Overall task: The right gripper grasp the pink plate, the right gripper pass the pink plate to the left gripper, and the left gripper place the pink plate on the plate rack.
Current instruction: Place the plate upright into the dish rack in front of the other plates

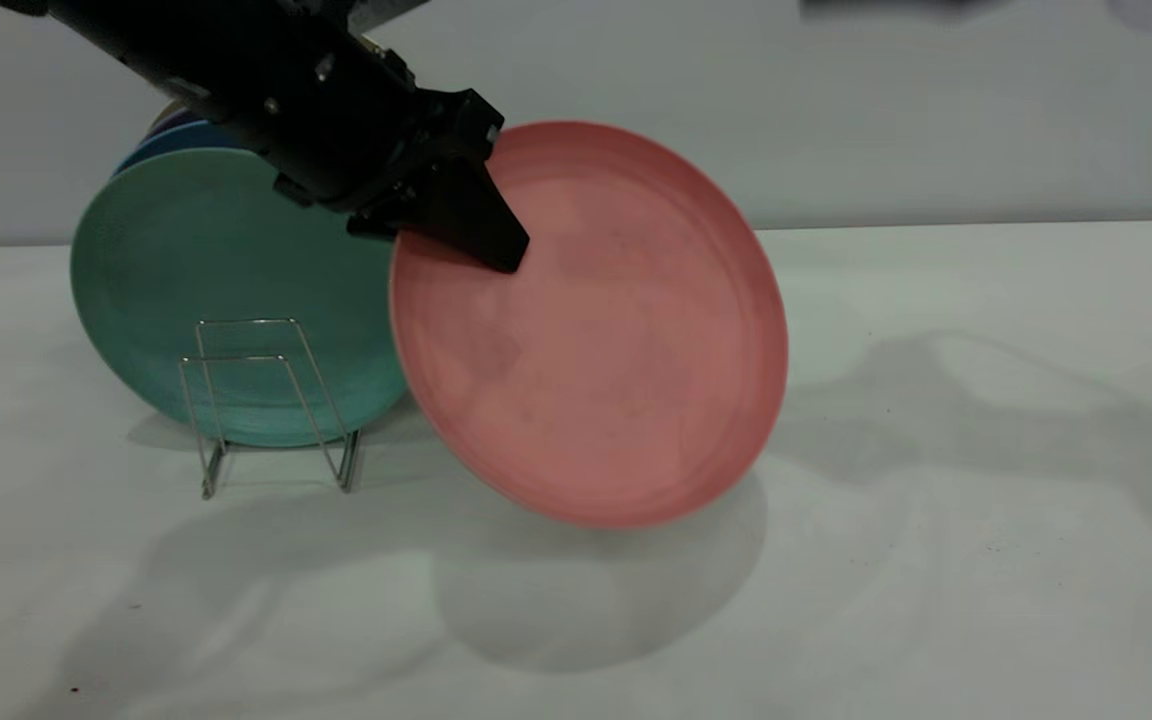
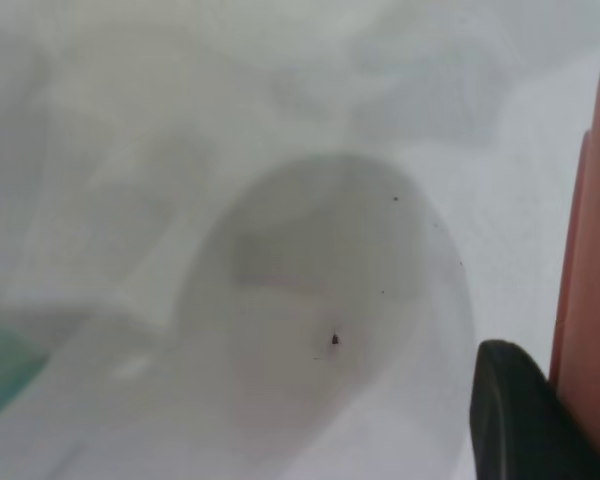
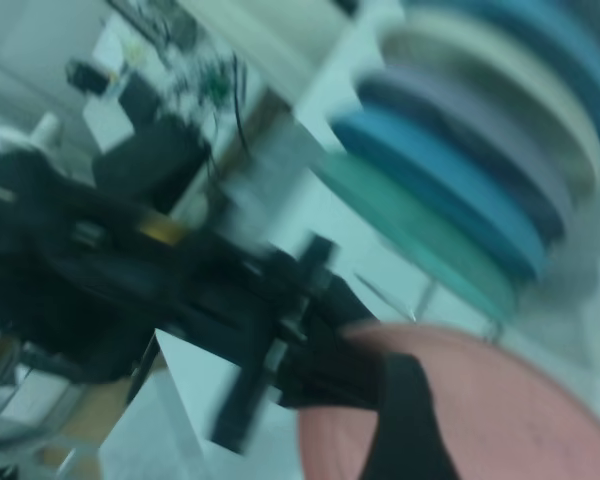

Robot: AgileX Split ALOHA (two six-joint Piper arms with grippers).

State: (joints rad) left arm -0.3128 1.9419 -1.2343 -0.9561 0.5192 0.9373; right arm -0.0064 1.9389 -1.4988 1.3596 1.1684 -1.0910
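Note:
My left gripper (image 1: 504, 252) is shut on the upper left rim of the pink plate (image 1: 606, 340). It holds the plate upright and tilted, just right of the plate rack (image 1: 266, 400), with the plate's lower edge close above the table. In the left wrist view one finger (image 2: 520, 420) presses against the plate's edge (image 2: 595, 300). The right gripper (image 3: 405, 430) is away from the plate. In its own view it looks at the pink plate (image 3: 520, 410) and at the left gripper (image 3: 320, 370) clamped on it. It is out of the exterior view.
A teal-green plate (image 1: 206, 290) stands in the rack behind its front wire loops, with blue and purple plates (image 1: 171, 135) behind it. The same row of plates shows in the right wrist view (image 3: 450, 190). The white table (image 1: 986, 500) stretches to the right and front.

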